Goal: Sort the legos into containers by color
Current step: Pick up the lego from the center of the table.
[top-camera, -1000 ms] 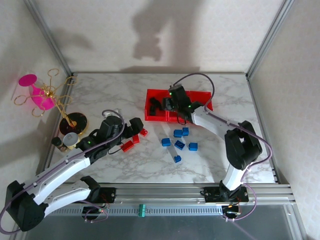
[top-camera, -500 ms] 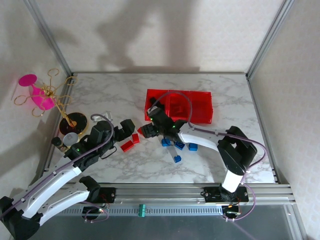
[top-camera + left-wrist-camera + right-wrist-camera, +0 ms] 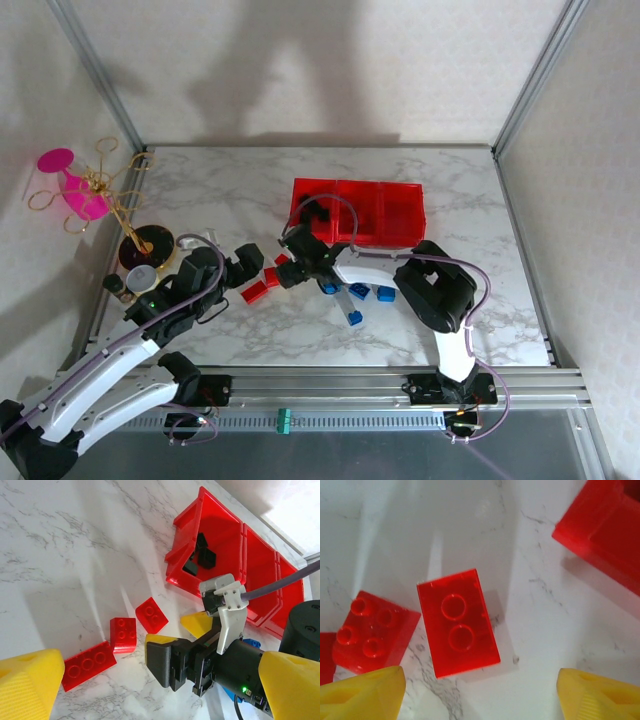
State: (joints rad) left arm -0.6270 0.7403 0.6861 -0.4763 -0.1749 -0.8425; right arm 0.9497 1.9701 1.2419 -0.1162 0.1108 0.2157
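Roughly midway along the table (image 3: 200, 190), toward its far edge, sits the row of three joined red containers (image 3: 405, 215). The wrist view of the left arm shows black legos (image 3: 202, 555) lying in the bin at the row's left end. The right gripper (image 3: 292, 266) reaches across to a spot just off the near left corner of that row. Its yellow-tipped fingers (image 3: 362, 695) are spread apart, low over the marble and gripping nothing. Between them, flat on the table and touched by neither finger, lies a red brick with two studs showing (image 3: 457, 622). A square four-stud red brick (image 3: 372, 632) sits just beside it at a slant. From the left wrist camera the same cluster reads as three red legos in a loose line: a long one (image 3: 87, 665), the square one (image 3: 123, 634) and the tilted one (image 3: 152, 615) nearest the containers. The right gripper (image 3: 177, 630) hangs just to the right of them. The left gripper (image 3: 255, 268) hovers on the other side of these bricks, toward the table's left edge, with its jaws wide open and empty. Several blue legos (image 3: 358, 290) lie scattered on the marble near the table's middle, in front of the containers and under the right arm. A pink goblet (image 3: 75, 185) stands beyond the table's left edge.
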